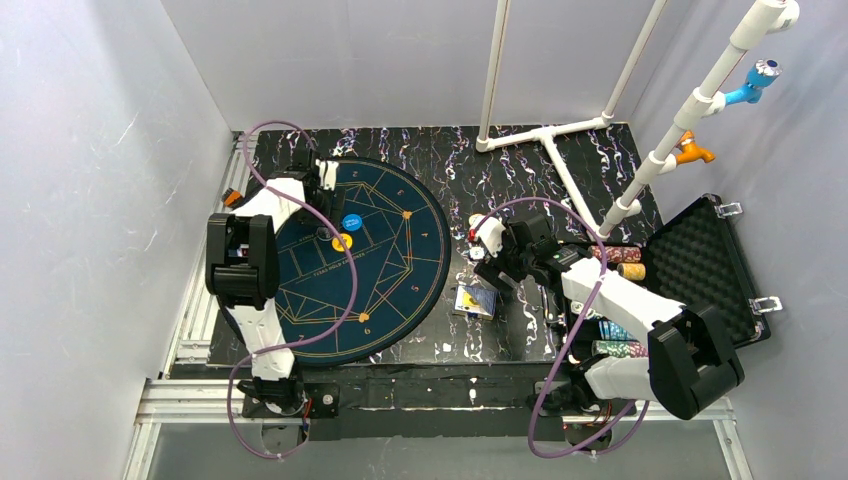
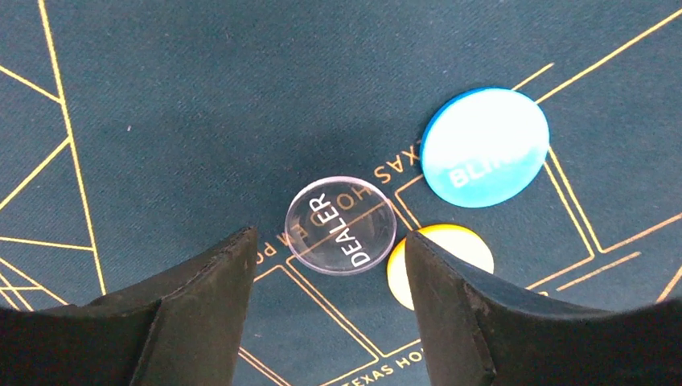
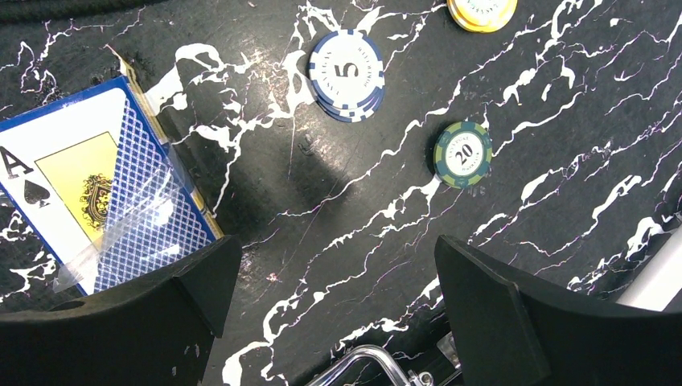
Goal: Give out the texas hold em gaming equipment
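Left claw point(image 2: 330, 244) hangs open over the mat point(image 2: 201, 121), nothing between its jaws; dealer disc point(image 2: 341, 225) lies just ahead, blue disc point(image 2: 485, 147) and yellow disc point(image 2: 452, 241) beside it. Right claw point(image 3: 336, 245) gapes wide above the worktop point(image 3: 563, 121), card pack point(image 3: 104, 193) close beside, chips point(image 3: 347, 75) ahead.

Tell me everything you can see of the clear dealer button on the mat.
The dealer button is a thin round disc, clear like plastic, with DEALER printed in white; the gold lines of the mat show through it. It lies flat on that dark-blue mat, between and just ahead of the fingertips of the open left pincer, and neither finger touches it. A yellow disc sits close at its lower right, contact unclear; a blue disc lies apart.
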You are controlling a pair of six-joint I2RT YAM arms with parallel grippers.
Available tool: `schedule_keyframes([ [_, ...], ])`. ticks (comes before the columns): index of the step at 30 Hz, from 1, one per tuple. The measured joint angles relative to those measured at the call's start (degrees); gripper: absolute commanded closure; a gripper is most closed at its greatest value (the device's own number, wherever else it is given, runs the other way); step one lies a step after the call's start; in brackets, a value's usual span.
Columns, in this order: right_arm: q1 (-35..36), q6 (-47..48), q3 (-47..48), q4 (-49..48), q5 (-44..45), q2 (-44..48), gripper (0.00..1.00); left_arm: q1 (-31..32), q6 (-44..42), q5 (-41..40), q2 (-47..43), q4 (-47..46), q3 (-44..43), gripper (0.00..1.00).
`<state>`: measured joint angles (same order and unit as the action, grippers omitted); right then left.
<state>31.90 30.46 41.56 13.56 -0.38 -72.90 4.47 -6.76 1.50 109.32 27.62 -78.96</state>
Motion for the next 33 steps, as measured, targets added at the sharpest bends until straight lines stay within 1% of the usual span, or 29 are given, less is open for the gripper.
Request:
schedule_keyframes([
  [5,-0.24,0.00,0.00,0.02,-0.13,-0.33,0.00,0.66,0.22,-1.77,2.56,-1.38,0.63,0.39],
  [9,-0.59,0.00,0.00,0.02,-0.37,-0.35,0.00,0.98,0.46,-2.45,2.47,-1.68,0.83,0.42],
  [16,-1.05,0.00,0.00,0.04,-1.14,-0.35,0.00,1.25,0.94,-2.29,2.10,-2.58,1.73,0.66],
  [18,-1.05,0.00,0.00,0.04,-1.18,-0.35,0.00,1.25,0.98,-2.19,2.10,-2.56,1.70,0.70],
  [28,-1.14,0.39,0.00,0.04,-1.27,-0.35,0.00,1.22,0.11,-1.90,2.12,-0.22,-0.04,0.72],
  [30,-1.16,0.42,0.00,0.04,-1.25,-0.35,0.00,1.03,-0.31,-1.73,2.21,0.74,-1.55,0.72],
  [33,-1.16,0.48,0.00,0.02,-1.20,-0.74,0.00,0.59,-0.98,-0.68,3.21,1.66,-6.01,0.72],
])
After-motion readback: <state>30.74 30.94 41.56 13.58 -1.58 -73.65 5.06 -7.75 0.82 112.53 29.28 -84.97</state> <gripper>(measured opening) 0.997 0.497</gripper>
